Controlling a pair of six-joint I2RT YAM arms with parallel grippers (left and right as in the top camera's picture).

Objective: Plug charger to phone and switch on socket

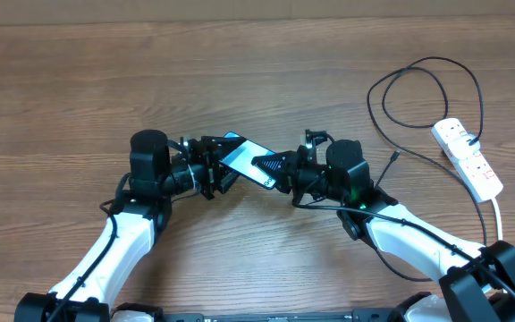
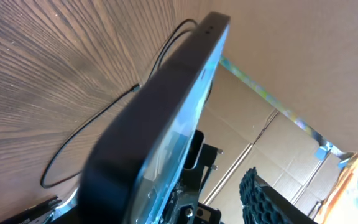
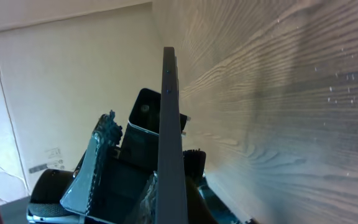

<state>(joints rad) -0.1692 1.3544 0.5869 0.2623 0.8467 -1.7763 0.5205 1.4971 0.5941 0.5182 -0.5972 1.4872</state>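
The phone (image 1: 244,159) is held off the table between my two grippers, its black edge close up in the left wrist view (image 2: 160,112) and edge-on in the right wrist view (image 3: 169,124). My right gripper (image 1: 282,172) is shut on its right end (image 3: 173,199). My left gripper (image 1: 213,172) sits at its left end; one padded finger (image 2: 272,199) stands apart from the phone, so it looks open. The black charger cable (image 1: 418,67) loops from the white socket strip (image 1: 468,157); its tip (image 1: 393,156) lies loose on the table. The cable also shows in the left wrist view (image 2: 104,118).
The socket's thick white cord (image 1: 497,215) runs toward the front edge at the right. My right arm (image 1: 418,237) lies over part of the black cable. The wooden table (image 1: 105,80) stretches left and back.
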